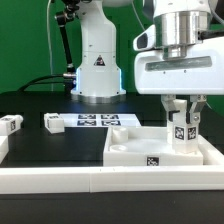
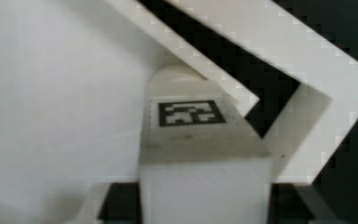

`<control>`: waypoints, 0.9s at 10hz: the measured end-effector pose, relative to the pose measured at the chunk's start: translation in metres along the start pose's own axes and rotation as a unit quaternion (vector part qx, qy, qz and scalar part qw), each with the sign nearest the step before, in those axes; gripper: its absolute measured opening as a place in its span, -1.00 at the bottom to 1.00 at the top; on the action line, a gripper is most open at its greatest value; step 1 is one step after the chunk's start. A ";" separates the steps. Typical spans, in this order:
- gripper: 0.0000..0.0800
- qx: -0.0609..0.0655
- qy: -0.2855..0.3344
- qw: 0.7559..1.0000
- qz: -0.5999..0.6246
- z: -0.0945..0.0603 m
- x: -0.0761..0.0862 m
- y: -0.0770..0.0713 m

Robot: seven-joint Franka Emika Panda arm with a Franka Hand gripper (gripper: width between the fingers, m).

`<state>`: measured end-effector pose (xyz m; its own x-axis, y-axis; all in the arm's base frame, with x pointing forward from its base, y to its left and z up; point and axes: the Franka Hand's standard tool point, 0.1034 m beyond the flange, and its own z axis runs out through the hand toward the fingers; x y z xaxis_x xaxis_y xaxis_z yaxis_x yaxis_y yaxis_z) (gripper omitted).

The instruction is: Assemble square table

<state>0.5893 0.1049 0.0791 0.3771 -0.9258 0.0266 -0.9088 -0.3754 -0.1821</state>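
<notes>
White plastic square slab with raised rim [image 1: 135,150] is lying on black surface [image 1: 60,145] | tool [image 1: 182,126] is pinching 1 white tagged block leg [image 1: 182,142], upright over slab

White, rounded arm base [image 1: 98,60] with a black triangular mark and a pale blue glow at one side. Black cables [image 1: 57,40] behind it. The end effector [image 1: 183,122] is a white box under a grey cylinder, with light grey fingers [image 1: 170,106].

No readable text: coded tags [image 2: 190,112] on leg [image 1: 182,145], slab [image 1: 130,152], marker board [image 1: 90,121]; perhaps a warning triangle [image 1: 99,62] on arm base [image 1: 98,82].
</notes>
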 end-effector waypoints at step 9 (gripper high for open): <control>-0.26 -0.005 -0.011 0.961 0.275 -0.001 -0.010 0.000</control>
<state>0.5858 0.1144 0.0794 -0.1566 -0.9833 -0.0924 -0.9736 0.1695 -0.1529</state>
